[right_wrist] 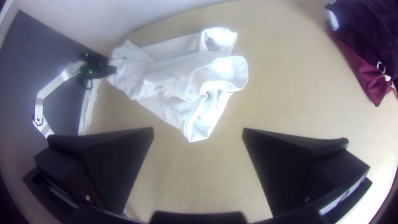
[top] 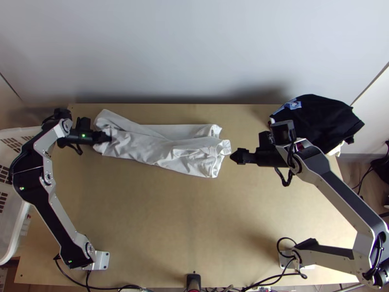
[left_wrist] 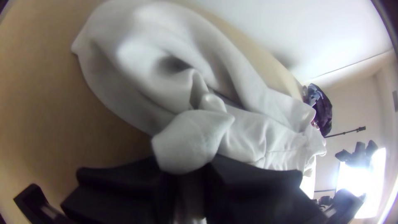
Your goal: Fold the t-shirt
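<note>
The white t-shirt [top: 165, 148] lies as a long, wrinkled folded strip across the upper left and middle of the table. At its left end my left gripper [top: 108, 138] holds a bit of the cloth. In the left wrist view a tuft of the t-shirt [left_wrist: 190, 137] is pinched in my left gripper [left_wrist: 186, 166]. My right gripper [top: 234, 156] is just off the strip's right end, touching no cloth. The right wrist view has my right gripper [right_wrist: 198, 135] wide open, with the t-shirt's loose layered edges [right_wrist: 215, 83] beyond it.
A pile of dark clothes [top: 318, 119] lies at the table's back right, behind the right arm. A white basket [top: 14, 233] stands at the left edge. Bare wood [top: 185, 219] stretches between the t-shirt and the near edge, where cables run.
</note>
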### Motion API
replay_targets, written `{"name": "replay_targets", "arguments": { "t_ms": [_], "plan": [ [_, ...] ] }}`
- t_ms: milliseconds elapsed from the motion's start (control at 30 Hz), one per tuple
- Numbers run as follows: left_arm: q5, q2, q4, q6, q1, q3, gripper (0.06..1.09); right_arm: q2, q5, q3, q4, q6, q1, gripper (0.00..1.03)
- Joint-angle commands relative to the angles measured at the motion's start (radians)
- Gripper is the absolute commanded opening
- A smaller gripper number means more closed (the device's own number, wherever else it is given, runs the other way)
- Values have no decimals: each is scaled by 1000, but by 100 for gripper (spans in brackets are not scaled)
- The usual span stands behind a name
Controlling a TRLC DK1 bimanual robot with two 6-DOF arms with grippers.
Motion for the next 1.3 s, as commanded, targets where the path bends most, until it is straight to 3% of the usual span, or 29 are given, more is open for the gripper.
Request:
{"name": "replay_targets", "arguments": {
  "t_ms": [0,167,433,567,767,967,1067,1267],
  "plan": [
    [113,-123,-13,-21,54,-66,14,7,1,-8,18,1,-4,99],
    [162,-250,-91,-36,150,-85,13,14,1,-28,43,4,-3,99],
    [208,-500,-323,125,268,-217,13,13,1,-43,52,6,6,99],
    [209,-577,-374,122,273,-234,13,13,1,-45,57,6,8,99],
    [217,-657,-381,34,202,-182,13,7,1,-45,58,7,10,99],
    [211,-640,-318,-137,17,-47,13,-7,1,-54,61,7,8,99],
    [171,-637,-231,-234,-95,-35,13,-16,1,-55,67,10,6,99],
    [68,-572,-162,-309,-291,16,13,-29,1,-63,75,21,-3,99]
  ]
}}
